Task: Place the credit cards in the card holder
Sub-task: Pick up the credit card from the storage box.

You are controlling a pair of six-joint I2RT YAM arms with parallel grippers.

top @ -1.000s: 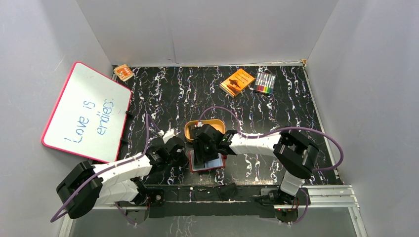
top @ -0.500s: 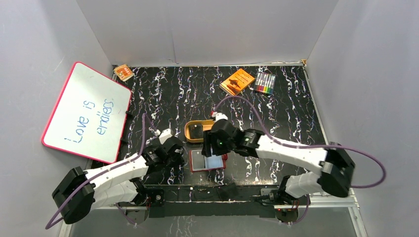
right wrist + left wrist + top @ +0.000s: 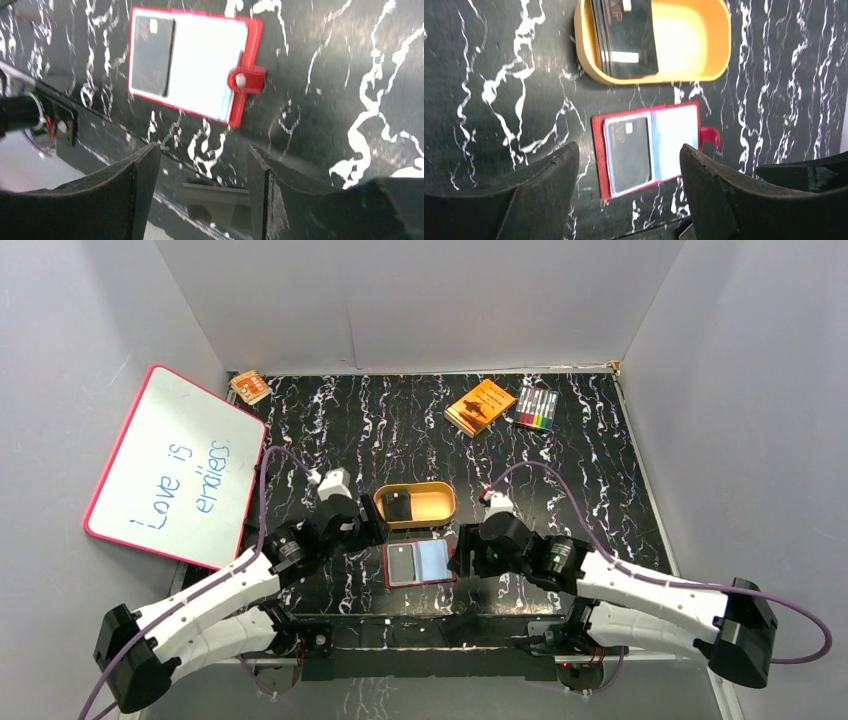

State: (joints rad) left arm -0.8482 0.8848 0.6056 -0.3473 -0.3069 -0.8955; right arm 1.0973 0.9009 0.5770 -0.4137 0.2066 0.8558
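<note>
**A:** Card holder, position?

**B:** The card holder (image 3: 418, 562) lies open and flat on the black marbled table (image 3: 560, 480). Its red snap tab (image 3: 242, 80) sticks out from its right edge. 1 dark card (image 3: 152, 55) sits in its left pocket. The right pocket shows only a pale sheen (glare, so no detail).

**A:** Remaining cards?

**B:** A stack of dark cards (image 3: 626, 37) leans in the left end of the tan tray (image 3: 719, 50). The tray sits just beyond the card holder and does not touch it.

**A:** Tools?

**B:** The left gripper (image 3: 375, 525) hangs just left of the card holder, at its far corner. Its 2 fingers are spread and pinch nothing. The right gripper (image 3: 458, 558) hangs just right of the card holder, by the snap tab. Its fingers are spread too, with nothing between them.
</note>
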